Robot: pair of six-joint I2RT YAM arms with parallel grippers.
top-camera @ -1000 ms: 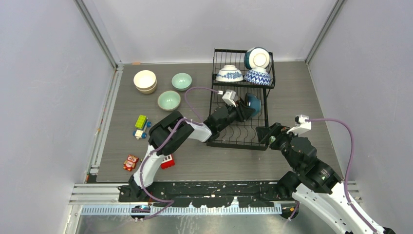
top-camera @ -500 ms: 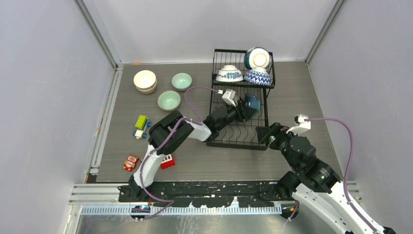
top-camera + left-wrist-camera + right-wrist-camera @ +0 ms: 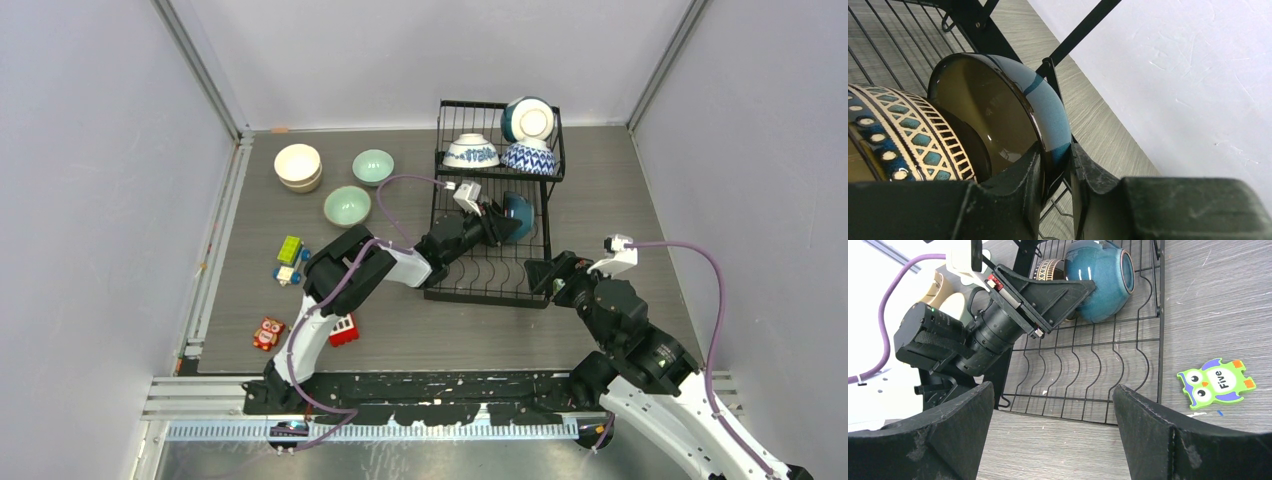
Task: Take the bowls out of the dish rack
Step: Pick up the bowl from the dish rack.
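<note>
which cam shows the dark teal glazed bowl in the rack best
Right wrist: the dark teal glazed bowl lies on its side, nearly whole. Left wrist shows only its rim and inside, close up, pinched by the left gripper; top external shows a small sliver.

A robotics lab cell — bare grey walls (image 3: 90, 180), metal frame posts (image 3: 196, 68), robot arms (image 3: 345, 275) bolted to a table (image 3: 620, 180).

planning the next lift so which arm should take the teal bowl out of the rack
Left. The left gripper is pinched on the teal bowl rim inside the dish rack. The right gripper is open, high above the table by the rack's near corner, touching no bowl.
</note>
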